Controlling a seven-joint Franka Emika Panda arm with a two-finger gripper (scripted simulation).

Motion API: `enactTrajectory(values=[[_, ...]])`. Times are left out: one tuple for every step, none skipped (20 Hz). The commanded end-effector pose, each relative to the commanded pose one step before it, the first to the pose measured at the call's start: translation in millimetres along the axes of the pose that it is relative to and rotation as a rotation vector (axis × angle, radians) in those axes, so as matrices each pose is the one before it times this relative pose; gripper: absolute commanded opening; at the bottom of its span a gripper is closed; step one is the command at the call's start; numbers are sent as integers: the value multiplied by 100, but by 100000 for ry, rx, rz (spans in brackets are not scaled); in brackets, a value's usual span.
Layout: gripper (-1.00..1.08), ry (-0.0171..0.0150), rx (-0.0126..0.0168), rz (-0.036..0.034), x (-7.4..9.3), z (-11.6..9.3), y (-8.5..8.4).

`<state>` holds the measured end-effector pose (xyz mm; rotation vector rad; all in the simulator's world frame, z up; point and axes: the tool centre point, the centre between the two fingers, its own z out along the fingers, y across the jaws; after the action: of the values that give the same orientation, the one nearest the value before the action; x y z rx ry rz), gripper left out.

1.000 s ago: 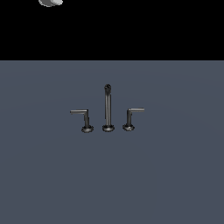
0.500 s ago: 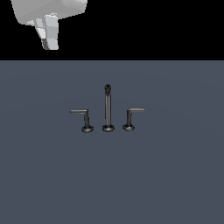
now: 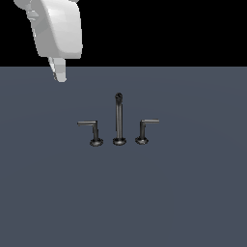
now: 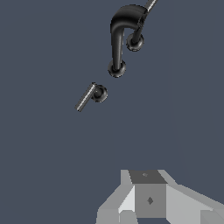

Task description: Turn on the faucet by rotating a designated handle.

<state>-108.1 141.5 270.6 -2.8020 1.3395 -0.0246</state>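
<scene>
Dark grey metal faucet (image 3: pixel 118 123) stands mid-surface on the slate floor (image 3: pixel 193 193): tall spout (image 3: pixel 118 116) in the centre, an L-shaped lever on either side. Our target, the handle (image 3: pixel 91 130) whose arm bends toward the exterior view's left, sits on its round base just beside the spout; the mirrored lever (image 3: pixel 145 129) is on the other side. In the wrist view the handle (image 4: pixel 91 95) is nearest the camera, with the spout (image 4: pixel 120 39) arching behind it.

White gripper (image 3: pixel 60 71) hangs high at the exterior view's upper left, well apart from the handle — no contact with anything. Whether its fingers are parted or together we cannot tell; only one pale tip shows outside, and the wrist view gives just the grey finger bases (image 4: pixel 148 197).

Risks we judge from here:
- descent drifts toward the spout — collision, or wrong piece engaged
- thin lever arm slips past a fingertip, so the push yields no rotation
</scene>
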Motion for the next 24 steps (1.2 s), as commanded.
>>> enactTrajectory(values=[[-100, -27, -42, 4238, 303, 1192, -1008], [-100, 4, -61, 1595, 123, 455, -378], [-100, 7, -63, 1577, 123, 450, -373], [-100, 10, -65, 1562, 123, 446, -368], [-100, 14, -68, 1549, 123, 442, -365], [-100, 18, -71, 1538, 123, 440, -362], [-100, 22, -74, 1532, 124, 438, -359], [-100, 26, -78, 1528, 125, 438, -358], [-100, 31, -82, 1528, 127, 438, -357], [-100, 35, -86, 1532, 128, 440, -357], [-100, 40, -90, 1542, 131, 443, -358], [-100, 45, -95, 1553, 133, 447, -361], [-100, 50, -99, 1571, 136, 453, -364], [-100, 56, -104, 1594, 139, 460, -369], [-100, 61, -109, 1621, 143, 468, -375], [-100, 67, -115, 1654, 147, 477, -383], [-100, 73, -120, 1693, 152, 489, -391], [-100, 78, -125, 1737, 156, 501, -402], [-100, 83, -131, 1789, 162, 516, -414], [-100, 89, -136, 1848, 169, 532, -427], [-100, 93, -141, 1908, 175, 548, -442], [-100, 94, -142, 1908, 176, 547, -442], [-100, 93, -139, 1877, 174, 536, -436], [-100, 89, -136, 1843, 171, 525, -429]])
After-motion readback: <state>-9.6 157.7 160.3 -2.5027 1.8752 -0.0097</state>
